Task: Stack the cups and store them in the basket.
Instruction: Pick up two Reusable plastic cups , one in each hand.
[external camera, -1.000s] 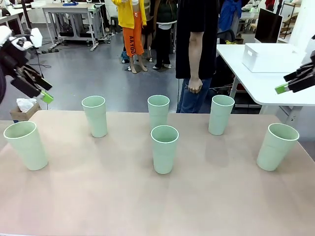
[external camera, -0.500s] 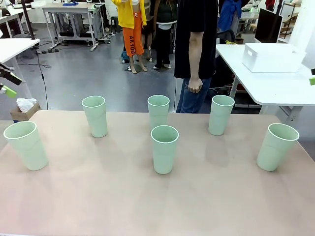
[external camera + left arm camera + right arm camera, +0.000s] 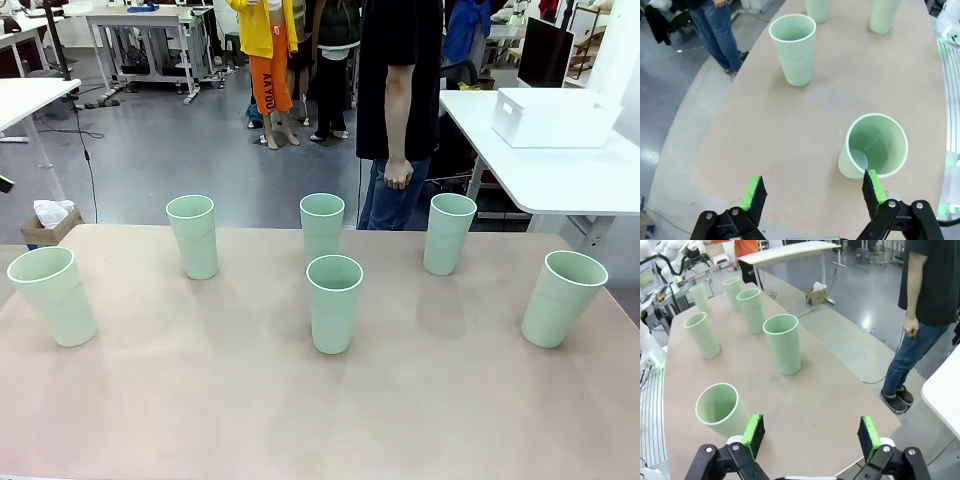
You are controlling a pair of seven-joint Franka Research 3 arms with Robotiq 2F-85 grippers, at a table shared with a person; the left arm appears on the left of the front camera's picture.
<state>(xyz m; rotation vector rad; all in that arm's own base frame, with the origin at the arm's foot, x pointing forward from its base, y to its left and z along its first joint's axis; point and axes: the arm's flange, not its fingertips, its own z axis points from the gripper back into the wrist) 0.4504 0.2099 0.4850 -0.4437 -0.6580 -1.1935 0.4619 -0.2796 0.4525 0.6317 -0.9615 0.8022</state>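
Left claw (image 3: pixel 812 181): fingers spread wide open, hanging above one end of the counter (image 3: pixel 790 135) and looking down along it.
Near left claw: one cup (image 3: pixel 873 146) stands upright just beyond one green pad, apart from it, with its mouth facing the camera.
Right claw (image 3: pixel 811 422): wide open as well, held above the other end of the counter.
Near right claw: the closest cup (image 3: pixel 722 409) stands just past one finger and is not touched.
Cups: six pale green tumblers, all upright with mouths up, each standing alone on the counter, none stacked.
Front row: left-end cup (image 3: pixel 52 295), middle cup (image 3: pixel 334 303) and right-end cup (image 3: pixel 563 298), well apart from one another.
Back row: back-left cup (image 3: pixel 193 236), back-middle cup (image 3: pixel 322 225) and back-right cup (image 3: pixel 448 233); the back-middle cup stands straight behind the middle cup, whose rim overlaps its base in the front view.
Basket (image 3: pixel 555 117): white bin resting on a white side table (image 3: pixel 540 185) at the far right, well apart from the cups; its inside cannot be seen.
Person (image 3: pixel 400 80): stands at the far side behind the middle of the counter, one arm hanging straight down, hand (image 3: pixel 397 175) loosely curled and off the counter.
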